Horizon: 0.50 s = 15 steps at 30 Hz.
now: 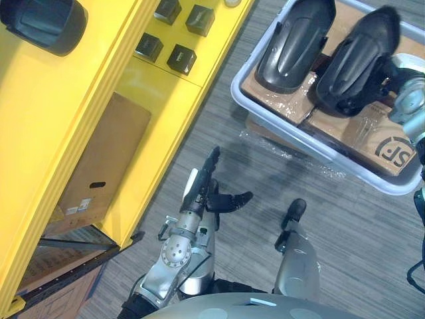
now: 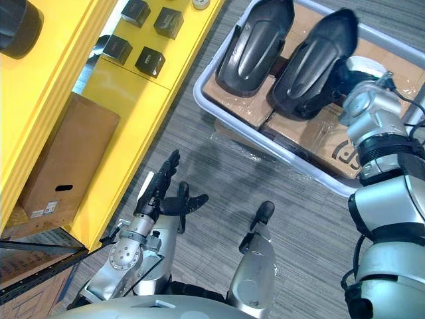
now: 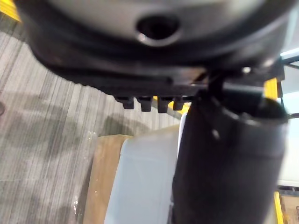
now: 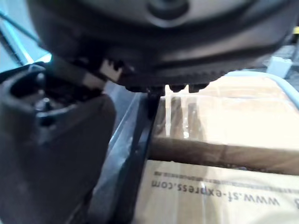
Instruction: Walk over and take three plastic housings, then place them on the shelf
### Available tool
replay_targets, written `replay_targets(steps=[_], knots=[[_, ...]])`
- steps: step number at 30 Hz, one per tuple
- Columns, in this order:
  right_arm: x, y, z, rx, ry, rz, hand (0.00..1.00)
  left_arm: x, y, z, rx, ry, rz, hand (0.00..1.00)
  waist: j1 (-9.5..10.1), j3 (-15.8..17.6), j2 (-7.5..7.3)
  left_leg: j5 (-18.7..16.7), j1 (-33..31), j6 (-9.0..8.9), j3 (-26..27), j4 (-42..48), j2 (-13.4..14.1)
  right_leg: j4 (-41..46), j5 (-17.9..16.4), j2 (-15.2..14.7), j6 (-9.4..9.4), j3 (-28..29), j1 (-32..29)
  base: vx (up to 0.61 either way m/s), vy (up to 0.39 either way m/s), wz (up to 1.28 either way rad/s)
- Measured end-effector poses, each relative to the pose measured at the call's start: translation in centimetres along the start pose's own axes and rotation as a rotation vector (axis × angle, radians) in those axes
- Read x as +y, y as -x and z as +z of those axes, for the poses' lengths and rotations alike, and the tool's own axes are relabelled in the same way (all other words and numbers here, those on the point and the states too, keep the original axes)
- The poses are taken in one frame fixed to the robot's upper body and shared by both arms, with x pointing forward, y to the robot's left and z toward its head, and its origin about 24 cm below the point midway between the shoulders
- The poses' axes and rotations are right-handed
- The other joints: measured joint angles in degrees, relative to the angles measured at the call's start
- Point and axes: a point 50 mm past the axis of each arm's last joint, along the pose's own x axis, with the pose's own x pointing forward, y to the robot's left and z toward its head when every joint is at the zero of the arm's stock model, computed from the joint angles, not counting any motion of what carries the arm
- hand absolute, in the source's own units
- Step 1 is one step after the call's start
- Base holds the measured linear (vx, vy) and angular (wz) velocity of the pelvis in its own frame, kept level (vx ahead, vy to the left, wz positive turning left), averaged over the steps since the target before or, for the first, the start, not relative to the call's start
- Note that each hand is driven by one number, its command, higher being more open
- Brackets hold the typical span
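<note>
Overhead, two black curved plastic housings [image 1: 295, 43] are lying in a pale plastic tray [image 1: 312, 141] at one o'clock. The right robot hand [image 2: 355, 66] is meeting the right housing [image 1: 355, 63], its grip impossible to tell. The left robot hand [image 1: 199, 189] is hanging near the centre of the view, fingers apart.

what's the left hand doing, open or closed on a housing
Open and empty. The left hand hangs above the floor with its fingers straight and spread, holding nothing.
</note>
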Motion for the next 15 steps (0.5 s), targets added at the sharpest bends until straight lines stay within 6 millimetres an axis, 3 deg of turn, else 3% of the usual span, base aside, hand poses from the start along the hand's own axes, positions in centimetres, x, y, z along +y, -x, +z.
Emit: replay_targets(steps=[4,9,13,15], knots=[[0.0,0.2,0.3,-0.032,0.114,0.063,1.0,0.8,0.2,0.0,-0.002,-0.032,-0.009,1.0,0.9,0.4,-1.09,0.8,0.5,-0.13,-0.7,-1.2,0.1,0.1,-0.3,0.1,-0.37,-1.0,0.5,-0.03,-0.016,0.08],[1.1,0.4,1.2,-0.066,0.186,0.196,1.0,2.7,1.1,-0.4,0.023,-0.074,0.021,1.0,0.98,0.4,-4.32,2.0,1.6,-0.09,-1.0,-3.7,0.1,0.1,-0.4,0.2,-0.6,-1.5,0.8,-0.01,-0.011,0.04],[0.9,0.6,1.1,-0.071,0.207,0.229,1.0,3.3,1.2,-0.4,0.026,-0.093,0.025,1.0,1.11,0.4,-4.84,2.5,1.6,-0.43,-1.2,-4.0,0.1,0.1,-0.5,0.2,-0.63,-1.8,0.8,0.0,0.0,0.0],[1.3,0.8,1.3,-0.08,0.218,0.266,1.0,3.7,1.6,0.1,0.006,-0.091,0.04,1.0,1.03,0.5,-6.04,2.8,2.1,-0.52,-1.1,-4.8,0.2,0.0,-0.5,0.3,-0.63,-1.8,1.0,0.0,0.0,0.0]])
